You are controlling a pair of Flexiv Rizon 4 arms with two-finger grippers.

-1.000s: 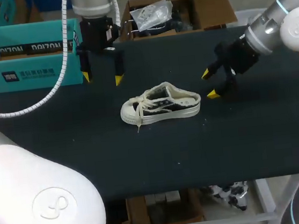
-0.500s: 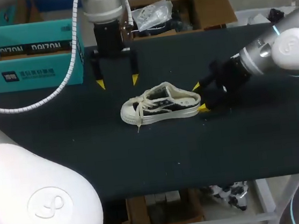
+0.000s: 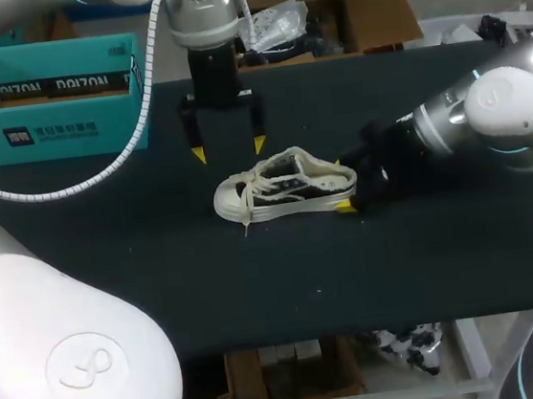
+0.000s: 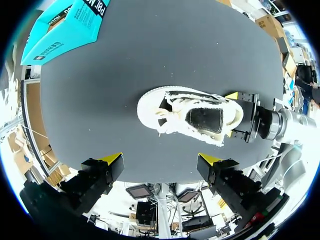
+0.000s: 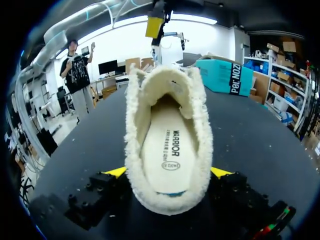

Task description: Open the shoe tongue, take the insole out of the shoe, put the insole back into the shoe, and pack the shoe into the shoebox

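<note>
A white low-top shoe (image 3: 284,183) with a fleecy collar and loose laces lies on the black table (image 3: 257,287), toe to the left. Its cream insole (image 5: 167,150) shows inside the shoe (image 5: 167,145). My right gripper (image 3: 344,191) is open at the heel, one finger on each side of it; the wrist view has the right gripper (image 5: 168,172) straddling the heel. My left gripper (image 3: 229,149) hangs open just behind the shoe, nothing between its fingers. From the left gripper (image 4: 161,160) the shoe (image 4: 190,112) lies ahead, with my right gripper (image 4: 239,116) at its heel.
The open teal shoebox (image 3: 48,99) stands at the table's back left, also the shoebox (image 4: 75,25) and shoebox (image 5: 225,75) in the wrist views. A brown cardboard box (image 3: 323,20) with bagged items sits behind the table's far edge. Bare tabletop lies in front of the shoe.
My left arm has swung right and come closer to the shoe. My right gripper has moved left until its open fingers flank the heel. The shoe has stayed put.
</note>
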